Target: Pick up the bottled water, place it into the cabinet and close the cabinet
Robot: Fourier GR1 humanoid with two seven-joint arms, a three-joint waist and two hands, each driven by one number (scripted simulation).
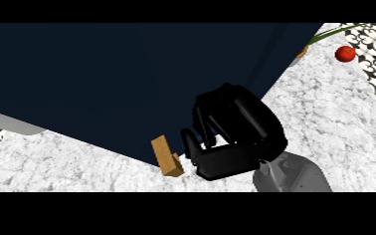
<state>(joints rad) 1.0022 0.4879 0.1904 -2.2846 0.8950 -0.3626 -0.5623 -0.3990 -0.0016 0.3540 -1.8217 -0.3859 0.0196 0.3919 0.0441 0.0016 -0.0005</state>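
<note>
Head view, looking steeply down. A large dark navy cabinet (125,79) fills most of the frame from the upper left to the centre, its flat face unbroken apart from a faint vertical seam toward its right side. No brand, label or writing can be read on it or anywhere else. The white speckled counter (323,114) shows to the right of the cabinet and along the lower left. The right hand (235,129), black, on a grey forearm rising from the lower edge, sits against the cabinet's lower right corner; its fingers (209,117) are bent and lie on or just over the dark surface, thumb below them, and nothing can be seen held in it. Whether the fingers actually touch the cabinet face cannot be told. Just to the left of the hand, at the cabinet's bottom corner, a small light wooden handle (166,157) sticks out, near the thumb but apart from it. A pale grey rounded shape (18,125) shows under the cabinet's lower left edge. In the far upper right a red apple (345,54) rests on the counter, beside a black-and-white patterned strip (365,42) and a thin green stem. The bottled water does not show.
</note>
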